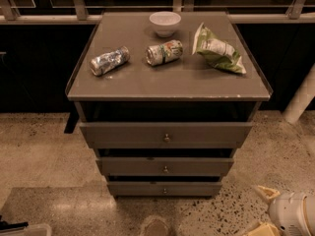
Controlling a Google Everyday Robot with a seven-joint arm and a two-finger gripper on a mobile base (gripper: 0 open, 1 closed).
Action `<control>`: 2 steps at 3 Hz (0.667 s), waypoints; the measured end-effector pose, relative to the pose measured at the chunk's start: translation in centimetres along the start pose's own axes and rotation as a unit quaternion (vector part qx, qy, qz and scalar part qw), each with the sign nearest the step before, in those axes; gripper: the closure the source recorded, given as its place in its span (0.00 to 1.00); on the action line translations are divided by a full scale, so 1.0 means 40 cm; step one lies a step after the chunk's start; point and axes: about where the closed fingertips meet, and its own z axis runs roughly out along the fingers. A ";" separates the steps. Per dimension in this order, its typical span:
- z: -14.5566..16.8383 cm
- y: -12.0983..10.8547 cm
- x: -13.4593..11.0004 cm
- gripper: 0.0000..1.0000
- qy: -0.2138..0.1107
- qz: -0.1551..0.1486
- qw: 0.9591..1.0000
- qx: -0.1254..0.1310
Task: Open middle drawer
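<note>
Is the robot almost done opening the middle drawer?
Not yet. The middle drawer looks unopened, its knob untouched. The gripper hangs open, low at the picture's right edge, away from the cabinet. Left to do: reach the knob, grip it, pull.

A dim, warm scene is lit from above, with glare on the floor (83, 205) left of the spread gripper (264, 211) at lower right.
</note>
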 end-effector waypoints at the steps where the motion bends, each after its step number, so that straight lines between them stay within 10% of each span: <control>1: 0.009 -0.001 0.013 0.00 -0.023 -0.032 0.999 -0.019; 2: 0.072 -0.034 0.019 0.00 -0.041 -0.110 0.988 -0.099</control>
